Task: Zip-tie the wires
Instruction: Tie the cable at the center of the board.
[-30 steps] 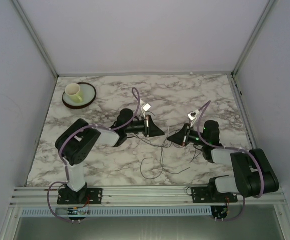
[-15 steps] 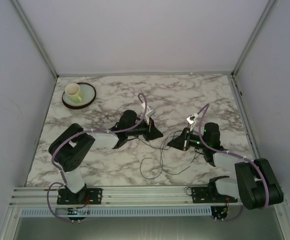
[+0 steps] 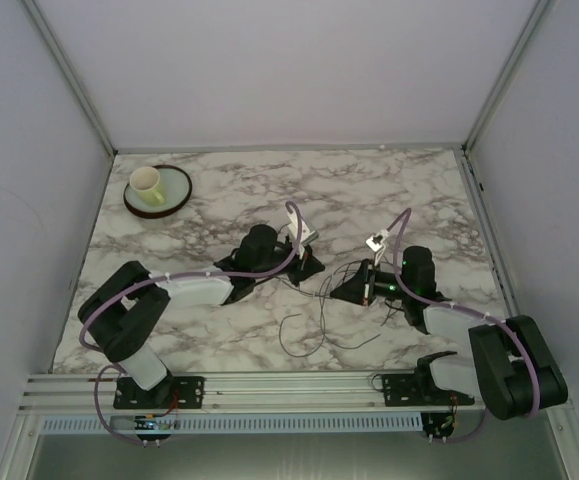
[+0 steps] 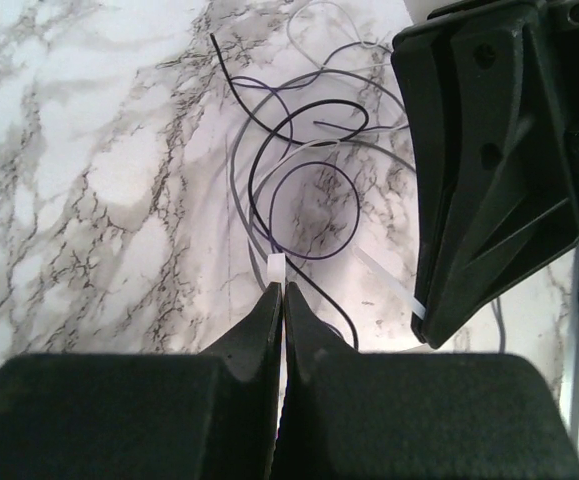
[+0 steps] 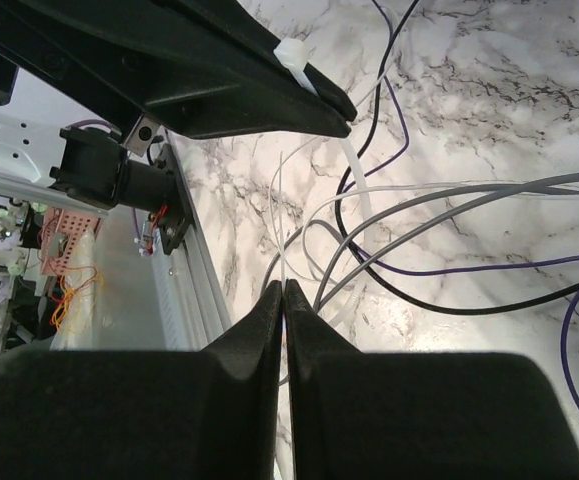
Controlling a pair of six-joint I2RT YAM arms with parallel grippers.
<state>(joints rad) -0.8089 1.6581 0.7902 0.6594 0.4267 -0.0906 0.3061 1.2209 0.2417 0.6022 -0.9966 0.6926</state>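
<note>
Both closed, the left gripper (image 4: 281,292), pinching a zip tie (image 4: 276,268), and right gripper (image 5: 284,287) meet above wires (image 4: 252,180) on a marbled tabletop (image 3: 419,190).

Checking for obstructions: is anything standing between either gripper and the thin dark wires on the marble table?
Nothing visible. The left gripper, pinching the head of a white plastic zip tie, and the right gripper both sit right at the thin dark wires. The pale yellow cup stands far off at the back left corner.
</note>
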